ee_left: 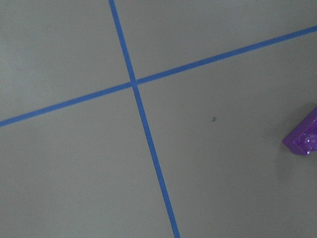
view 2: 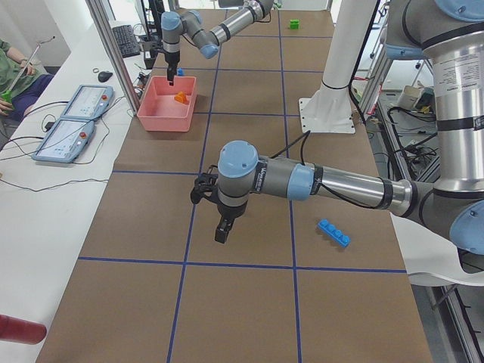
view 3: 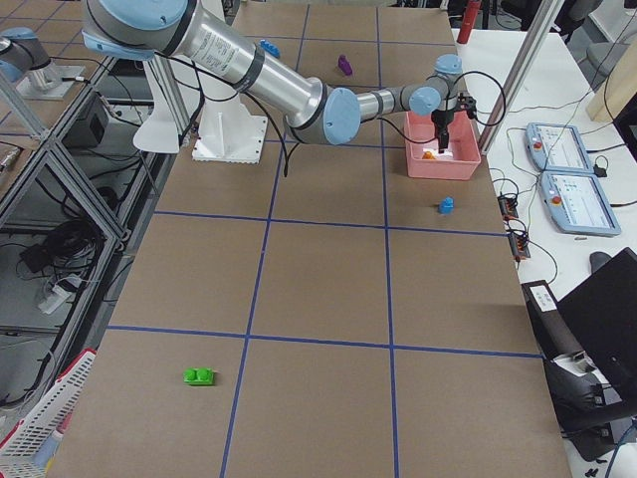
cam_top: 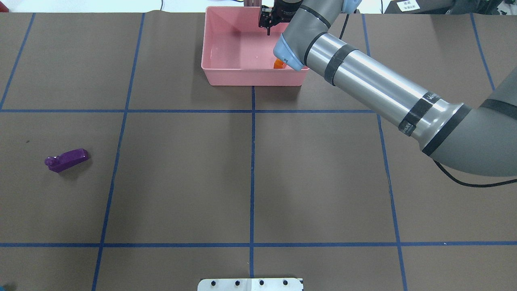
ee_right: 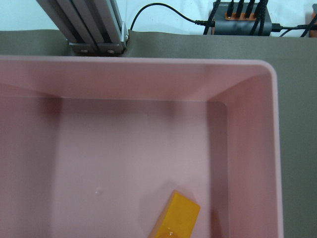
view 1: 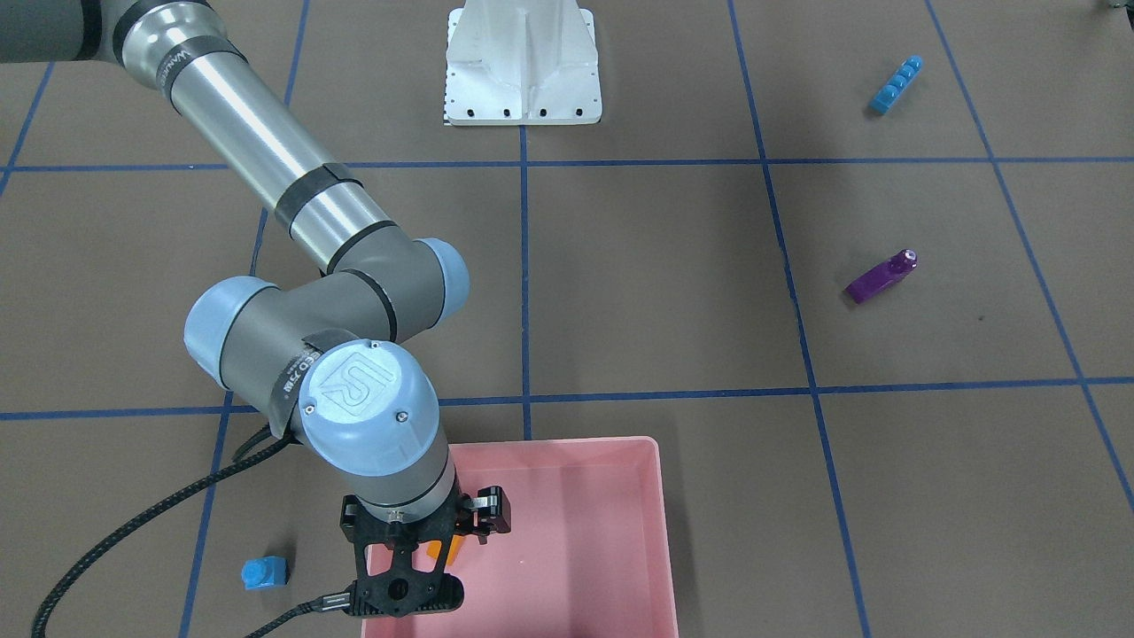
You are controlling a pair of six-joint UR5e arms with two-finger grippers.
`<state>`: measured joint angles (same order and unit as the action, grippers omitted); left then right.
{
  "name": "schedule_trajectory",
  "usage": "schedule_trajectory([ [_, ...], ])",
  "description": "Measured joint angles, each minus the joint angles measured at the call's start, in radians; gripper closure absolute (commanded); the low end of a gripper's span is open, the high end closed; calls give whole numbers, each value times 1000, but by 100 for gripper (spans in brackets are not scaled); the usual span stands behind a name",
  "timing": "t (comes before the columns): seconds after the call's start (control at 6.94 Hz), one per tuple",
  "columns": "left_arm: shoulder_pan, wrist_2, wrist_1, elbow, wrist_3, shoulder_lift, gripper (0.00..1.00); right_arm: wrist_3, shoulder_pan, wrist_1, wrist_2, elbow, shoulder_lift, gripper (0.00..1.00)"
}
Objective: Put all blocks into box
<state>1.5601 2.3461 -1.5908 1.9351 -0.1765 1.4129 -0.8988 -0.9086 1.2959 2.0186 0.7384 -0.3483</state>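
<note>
An orange block (ee_right: 176, 218) lies on the floor of the pink box (view 1: 660, 514), near one corner. My right gripper (cam_top: 269, 26) hangs open just above it, holding nothing. The small light blue block (view 1: 265, 573) sits on the table beside the box. Far away on the table lie the purple sloped block (cam_top: 66, 159), the long light blue block (view 1: 897, 84) and the green block (view 3: 198, 376). My left gripper (view 2: 219, 227) hovers over the table near the purple block (ee_left: 303, 136). I cannot tell whether it is open or shut.
The white metal base plate (view 1: 523, 62) stands at the robot's edge of the table. Blue tape lines divide the brown surface. Beyond the box's end are aluminium posts (ee_right: 94, 25), cables and two tablets (view 2: 76, 121) on a side table. A seated person's sleeve (view 2: 11, 68) shows there.
</note>
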Motion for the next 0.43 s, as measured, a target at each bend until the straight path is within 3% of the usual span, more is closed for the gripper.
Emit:
schedule_trajectory([
  [0.43, -39, 76, -107, -62, 68, 83, 0, 33, -73, 315, 79, 300, -56, 1],
])
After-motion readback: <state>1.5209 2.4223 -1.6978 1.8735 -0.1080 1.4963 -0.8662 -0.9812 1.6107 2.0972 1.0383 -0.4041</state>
